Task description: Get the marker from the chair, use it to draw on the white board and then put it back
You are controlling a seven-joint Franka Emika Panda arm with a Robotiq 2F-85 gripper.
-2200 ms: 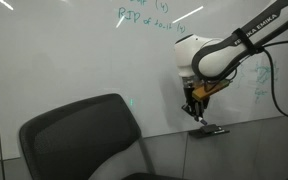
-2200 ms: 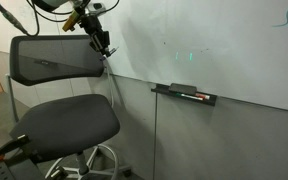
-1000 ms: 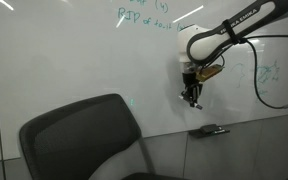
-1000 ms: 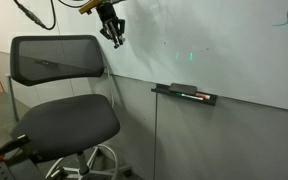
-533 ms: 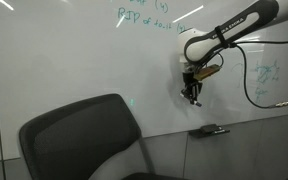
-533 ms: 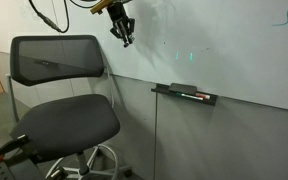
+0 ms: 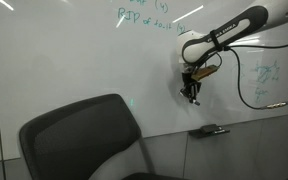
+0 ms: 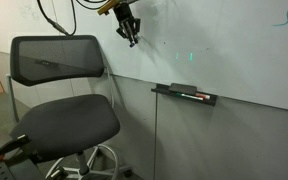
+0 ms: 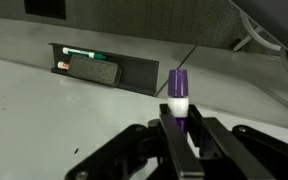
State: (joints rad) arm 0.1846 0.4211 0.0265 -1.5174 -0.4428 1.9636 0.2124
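The gripper (image 9: 181, 128) is clamping its fingers on the marker (image 9: 179, 92), which is lying crosswise between them, its purple end pointing away from the board, close to the white board (image 7: 64, 50) and higher than the chair (image 8: 56, 62).

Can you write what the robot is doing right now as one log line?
phase: drawing | gripper: shut on marker | place: up at white board, away from chair | tip touching board: cannot tell
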